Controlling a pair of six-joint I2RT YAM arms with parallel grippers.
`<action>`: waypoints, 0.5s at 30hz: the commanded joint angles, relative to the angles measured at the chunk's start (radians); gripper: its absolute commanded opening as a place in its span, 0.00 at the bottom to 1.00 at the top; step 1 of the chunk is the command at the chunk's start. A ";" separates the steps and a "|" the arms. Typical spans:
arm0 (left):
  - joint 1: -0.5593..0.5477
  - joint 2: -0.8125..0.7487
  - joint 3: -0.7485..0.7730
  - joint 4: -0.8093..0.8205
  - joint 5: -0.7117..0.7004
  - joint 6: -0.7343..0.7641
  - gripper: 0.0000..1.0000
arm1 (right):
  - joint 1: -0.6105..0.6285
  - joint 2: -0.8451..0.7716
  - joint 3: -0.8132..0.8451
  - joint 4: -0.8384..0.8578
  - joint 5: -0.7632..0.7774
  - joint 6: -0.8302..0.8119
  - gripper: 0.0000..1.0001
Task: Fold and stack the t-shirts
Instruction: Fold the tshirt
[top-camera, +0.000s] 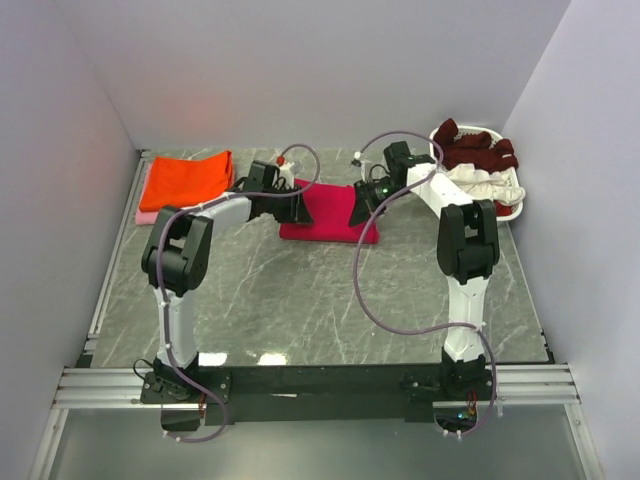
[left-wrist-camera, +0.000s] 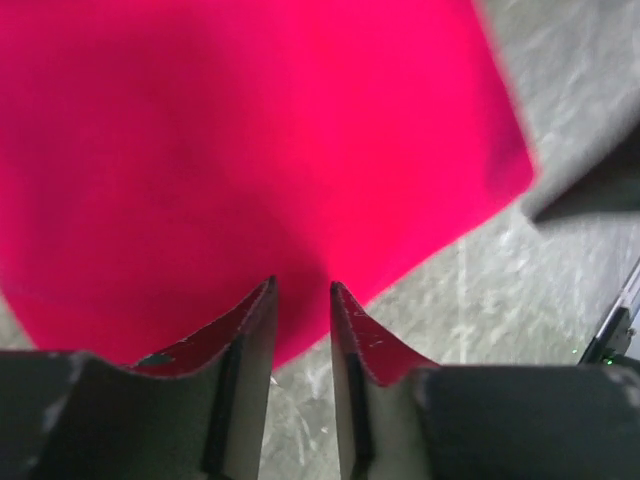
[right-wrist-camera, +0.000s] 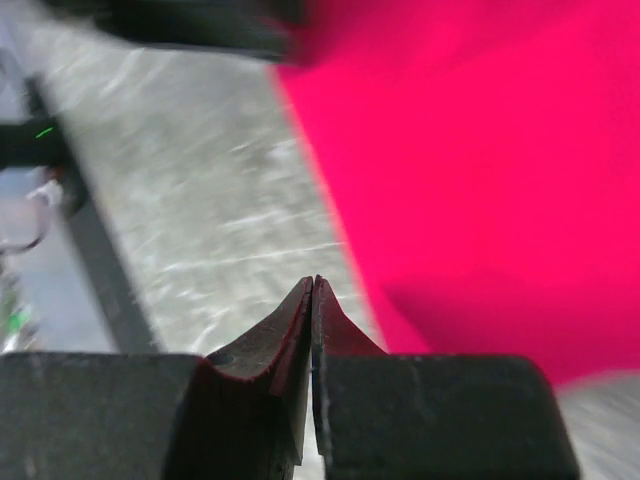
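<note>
A: Top view only: crimson-pink shirt (top-camera: 328, 222) folded flat at the far middle of the table (top-camera: 300, 300), left gripper (top-camera: 297, 207) at its left edge, right gripper (top-camera: 362, 205) at its right edge.
B: Wrist cams?
A: The left wrist view shows the jaws a narrow gap apart, nothing between them, tips over the shirt's edge. In the right wrist view the jaws are pressed together and empty, above bare table just beside the cloth.
B: Orientation?
A: Long axis left-right in the top view. Can't tell the collar end.
B: Other shirts?
A: Orange shirt (top-camera: 190, 178) folded on the pale pink shirt (top-camera: 145, 214), far left corner. Maroon shirt (top-camera: 475, 148) and white shirt (top-camera: 480, 185) heaped in the basket (top-camera: 515, 205), far right.
B: Room?
A: Grey marbled tabletop, plain white walls (top-camera: 300, 70) on three sides.
</note>
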 joint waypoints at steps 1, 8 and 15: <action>-0.004 0.054 0.048 0.007 0.035 -0.030 0.32 | 0.018 0.030 0.017 -0.127 -0.145 -0.072 0.07; -0.003 0.123 0.062 -0.017 -0.010 -0.042 0.29 | 0.006 0.126 0.011 -0.108 -0.021 0.030 0.03; 0.005 0.128 0.068 -0.043 -0.034 -0.024 0.29 | -0.080 0.183 0.027 -0.087 0.047 0.138 0.03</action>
